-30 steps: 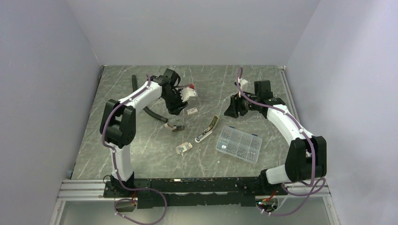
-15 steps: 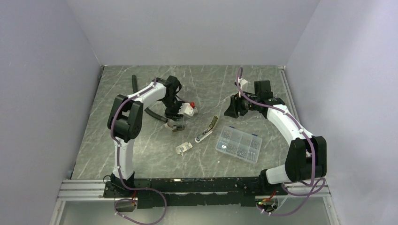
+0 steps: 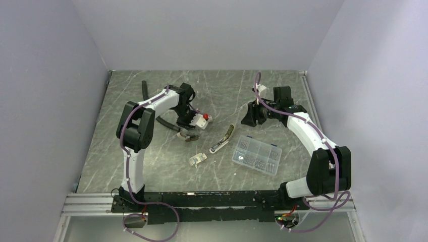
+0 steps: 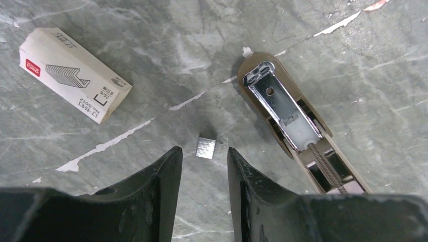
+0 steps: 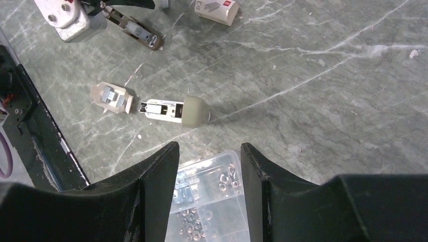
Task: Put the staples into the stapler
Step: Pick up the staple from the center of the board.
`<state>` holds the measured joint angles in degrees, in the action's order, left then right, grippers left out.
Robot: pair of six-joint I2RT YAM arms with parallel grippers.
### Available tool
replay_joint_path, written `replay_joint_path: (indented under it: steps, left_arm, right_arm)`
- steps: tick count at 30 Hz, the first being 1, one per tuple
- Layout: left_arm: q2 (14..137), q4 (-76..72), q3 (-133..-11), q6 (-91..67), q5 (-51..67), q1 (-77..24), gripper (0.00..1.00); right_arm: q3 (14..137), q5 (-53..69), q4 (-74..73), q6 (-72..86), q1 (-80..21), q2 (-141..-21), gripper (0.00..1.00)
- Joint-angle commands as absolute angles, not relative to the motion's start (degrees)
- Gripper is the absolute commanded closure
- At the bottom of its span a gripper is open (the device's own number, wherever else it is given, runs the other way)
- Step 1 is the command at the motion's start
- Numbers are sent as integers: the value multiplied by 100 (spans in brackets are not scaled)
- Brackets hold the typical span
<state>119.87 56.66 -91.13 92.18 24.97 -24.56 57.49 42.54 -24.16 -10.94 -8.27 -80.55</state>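
Diagonally, stapler [image 4: 290, 113] nose upper-left; left end effector [image 4: 203, 151], right end effector [image 5: 209, 147] both released.

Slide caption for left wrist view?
Left gripper, open, lined up on a staple strip; opened stapler at right, staple box upper left.

clear compartment box [image 3: 256, 155] (metal bits inside) | black hose [image 3: 144, 86] | grey marbled table [image 3: 166, 171]

Top camera looks down from behind; close downward wrist cameras share the staple box [image 4: 74, 73].
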Motion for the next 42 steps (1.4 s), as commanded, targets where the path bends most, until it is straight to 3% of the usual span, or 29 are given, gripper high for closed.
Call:
replay_joint_path:
  steps: [1, 5, 15, 25, 42]
  left_arm:
    - [12026, 5733, -9068, 9762, 2531, -2470, 57]
    - [12135, 5850, -9176, 9881, 2516, -2483, 62]
    - [12272, 5846, -9114, 10019, 2351, -2557, 64]
    - [12393, 5881, -9150, 9949, 2301, -2583, 81]
    - [11137, 4443, -8645, 7458, 2999, -2531, 82]
  right_arm:
    - [5997, 4471, -2404, -1160, -791, -8024, 48]
    - [5996, 4481, -2407, -1169, -794, -8020, 48]
    - [5994, 4530, -2409, -1160, -795, -8033, 48]
    - [5998, 4529, -2417, -1160, -791, -8042, 48]
    - [6287, 4742, -2113, -450, -830, -7841, 48]
